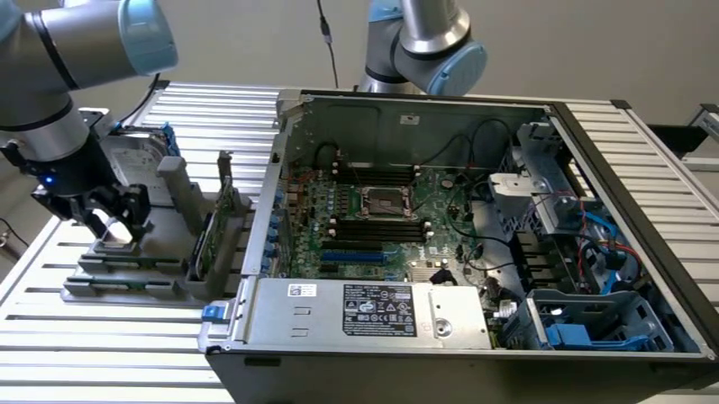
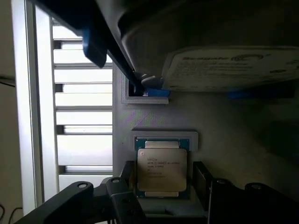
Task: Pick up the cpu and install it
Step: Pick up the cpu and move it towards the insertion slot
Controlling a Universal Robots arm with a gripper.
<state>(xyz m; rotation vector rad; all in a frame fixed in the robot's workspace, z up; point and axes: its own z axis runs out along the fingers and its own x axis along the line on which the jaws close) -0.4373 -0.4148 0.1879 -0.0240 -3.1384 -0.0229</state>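
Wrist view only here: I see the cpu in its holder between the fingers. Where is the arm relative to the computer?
Observer: The gripper hangs over the grey fixture, outside the open computer case, at the exterior view's left of it.
Operator: Is the socket in sight?
Observer: Yes. A square, metal-framed socket sits mid-motherboard, between black memory slots.
Operator: Anything above it?
Observer: No. A second arm appears behind the case's far wall, not over the board.
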